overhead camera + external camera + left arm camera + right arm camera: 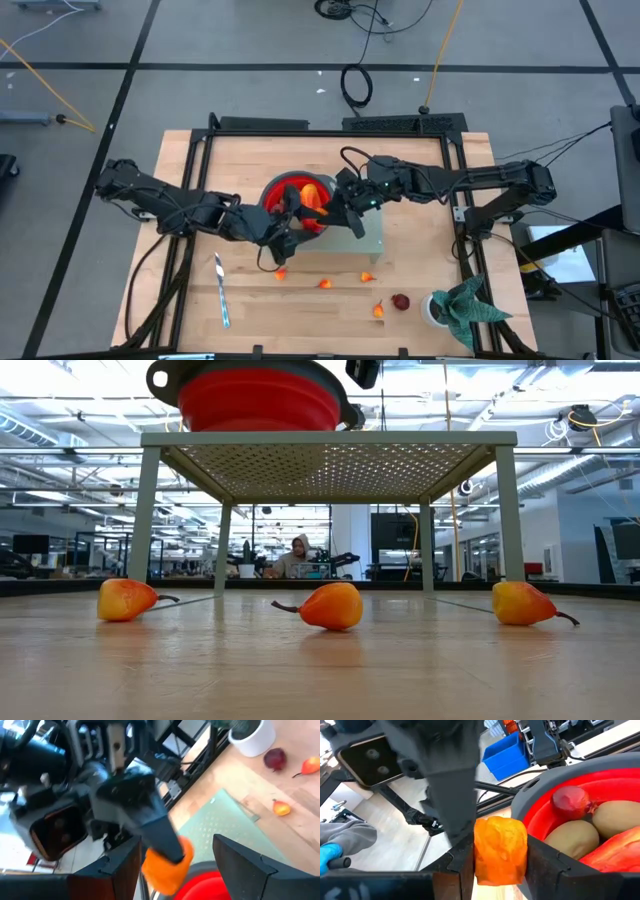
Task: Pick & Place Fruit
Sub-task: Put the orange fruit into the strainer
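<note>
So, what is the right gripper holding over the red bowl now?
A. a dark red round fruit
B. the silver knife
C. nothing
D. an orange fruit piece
D: in the right wrist view the right gripper is shut on an orange fruit piece beside the red bowl; the knife lies on the table.

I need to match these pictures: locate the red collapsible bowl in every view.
High view: red collapsible bowl at table centre, between both arms.
Low view: top, on the perforated green stand.
Left wrist view: red rim at the bottom.
Right wrist view: right side, holding fruit.
Shared landmark: the stand.
</note>
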`<action>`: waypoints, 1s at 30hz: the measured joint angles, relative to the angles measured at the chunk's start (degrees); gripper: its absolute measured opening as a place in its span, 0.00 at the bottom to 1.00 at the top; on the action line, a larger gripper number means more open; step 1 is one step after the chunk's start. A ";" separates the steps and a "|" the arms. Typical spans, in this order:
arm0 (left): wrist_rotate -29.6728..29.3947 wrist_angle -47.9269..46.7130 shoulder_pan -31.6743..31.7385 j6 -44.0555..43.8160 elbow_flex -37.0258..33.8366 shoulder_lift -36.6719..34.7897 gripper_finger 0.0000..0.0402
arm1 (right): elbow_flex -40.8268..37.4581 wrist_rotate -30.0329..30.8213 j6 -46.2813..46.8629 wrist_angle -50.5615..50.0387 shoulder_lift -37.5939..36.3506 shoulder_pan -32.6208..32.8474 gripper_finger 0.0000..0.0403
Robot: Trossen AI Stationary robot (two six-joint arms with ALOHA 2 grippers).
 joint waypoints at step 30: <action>4.99 1.30 2.43 -1.05 0.00 0.00 0.61 | 0.00 -1.49 1.09 0.04 0.00 0.09 0.31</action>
